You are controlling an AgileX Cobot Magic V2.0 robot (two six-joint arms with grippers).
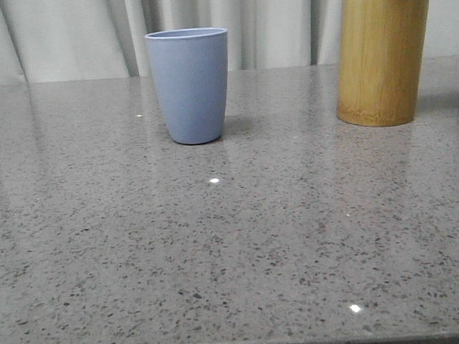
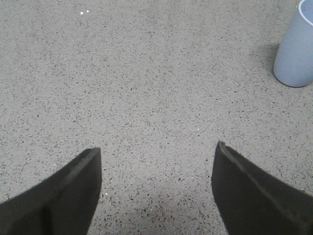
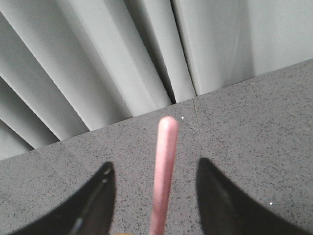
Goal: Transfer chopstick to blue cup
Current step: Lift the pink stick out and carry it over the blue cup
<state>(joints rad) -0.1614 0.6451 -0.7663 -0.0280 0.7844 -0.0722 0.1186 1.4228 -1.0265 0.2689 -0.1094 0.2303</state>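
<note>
On the desk [image 1: 234, 242] we see the blue cup [image 1: 189, 84] standing upright, chopstick [image 3: 163, 171] poking from the bamboo holder [image 1: 382, 55], between our spread right end effector [image 3: 155, 169], left end effector [image 2: 157, 152] spread too.

Pink chopstick [image 3: 164, 171] upright; blue cup [image 1: 189, 85] upright.

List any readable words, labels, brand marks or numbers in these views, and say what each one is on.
None can be read.
Blue cup: plain, no print.
Bamboo holder: bare wood grain, no label.
Chopstick: plain pink, no marking.
Countertop and curtain: no text or signs.
</note>
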